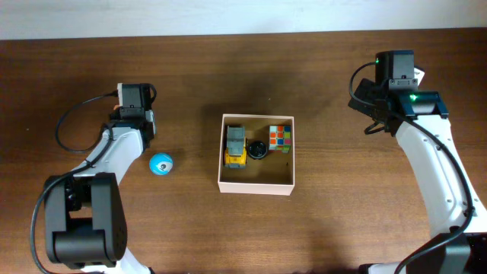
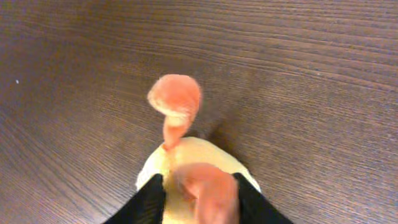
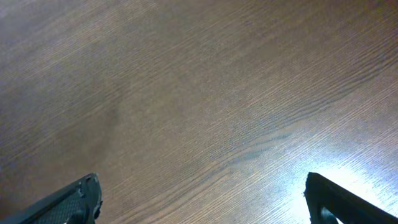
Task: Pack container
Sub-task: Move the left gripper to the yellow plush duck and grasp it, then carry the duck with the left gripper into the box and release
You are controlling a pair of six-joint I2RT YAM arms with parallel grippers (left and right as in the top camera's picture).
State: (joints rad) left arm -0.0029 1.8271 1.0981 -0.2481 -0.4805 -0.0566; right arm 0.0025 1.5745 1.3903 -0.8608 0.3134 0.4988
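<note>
Currently I count one container (image 1: 256, 188), two arms and five small items on the desk (image 1: 342, 228).

1. Container: square, shallow and open-topped, with a white rim and outer walls and a tan inside. It sits at the middle of the desk, between the two arms.
2. Contents, three items, all in the far half of the container: one yellow-and-grey toy truck (image 1: 236, 144) at the left, one small black round item (image 1: 257, 150) just beside it, and one multicoloured puzzle cube (image 1: 280, 138) at the right.
3. Outside, one blue ball (image 1: 160, 164) with a white spot lies on the desk to the left of the container, apart from it and near the left arm.
4. Left claw (image 2: 199, 202): the wrist view shows its black fingers (image 2: 146, 205) closing around one yellow toy (image 2: 205, 152) with orange parts. The view is blurred, so I cannot identify the toy.
5. Right claw (image 3: 202, 199): its fingers (image 3: 74, 199) stand wide apart above bare desk, with nothing between them.
</note>
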